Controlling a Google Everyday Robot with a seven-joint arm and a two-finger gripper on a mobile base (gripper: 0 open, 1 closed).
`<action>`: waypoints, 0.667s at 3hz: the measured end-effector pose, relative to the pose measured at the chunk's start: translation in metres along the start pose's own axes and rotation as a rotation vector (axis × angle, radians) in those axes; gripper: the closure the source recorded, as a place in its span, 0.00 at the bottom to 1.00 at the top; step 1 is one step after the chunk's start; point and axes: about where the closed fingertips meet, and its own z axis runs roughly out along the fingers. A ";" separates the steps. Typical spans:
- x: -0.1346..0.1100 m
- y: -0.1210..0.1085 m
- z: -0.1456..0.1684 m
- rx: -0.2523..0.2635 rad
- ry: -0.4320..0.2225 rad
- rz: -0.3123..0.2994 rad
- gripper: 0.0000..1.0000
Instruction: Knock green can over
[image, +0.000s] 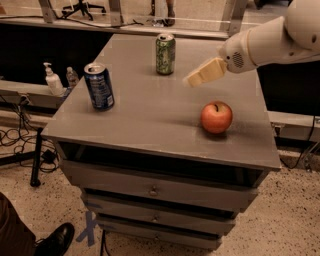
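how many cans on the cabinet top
2. The green can stands at the back centre; the blue can stands near the left edge. The claw hovers just right of the green can.

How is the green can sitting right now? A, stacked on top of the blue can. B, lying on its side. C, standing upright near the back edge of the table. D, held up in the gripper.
C: the green can stands upright near the far edge of the table, and the gripper hovers above the table to the can's right in the picture, apart from it.
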 end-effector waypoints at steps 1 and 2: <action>-0.009 -0.007 0.002 0.029 -0.030 0.001 0.00; -0.009 -0.007 0.003 0.029 -0.030 0.001 0.00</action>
